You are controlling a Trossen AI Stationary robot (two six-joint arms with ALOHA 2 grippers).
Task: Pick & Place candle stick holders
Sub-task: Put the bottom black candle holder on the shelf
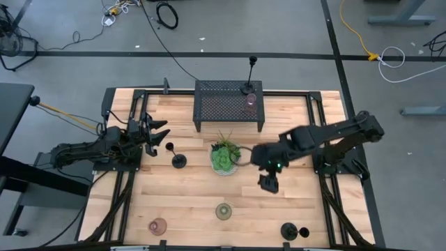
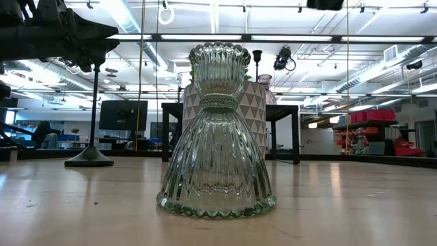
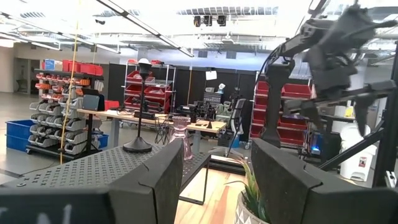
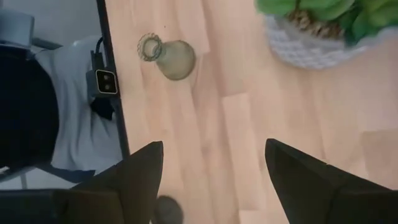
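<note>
High view: left gripper (image 1: pixel 162 132) partly open, empty, just beside slim black candle holder (image 1: pixel 178 160). Right gripper (image 1: pixel 269 183) spread, empty, near green plant in bowl (image 1: pixel 225 156). Greenish ribbed glass cup (image 1: pixel 223 210) at table's front.

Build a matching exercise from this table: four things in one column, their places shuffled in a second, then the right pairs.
Things:
1. pink glass cup
2. greenish glass cup
3. plant
4. right gripper

Places:
A. table centre, before the mesh rack
B. near edge, left
C. open, above bare wood right of the plant
D. near edge, middle

Pairs: 1-B, 2-D, 3-A, 4-C
</note>
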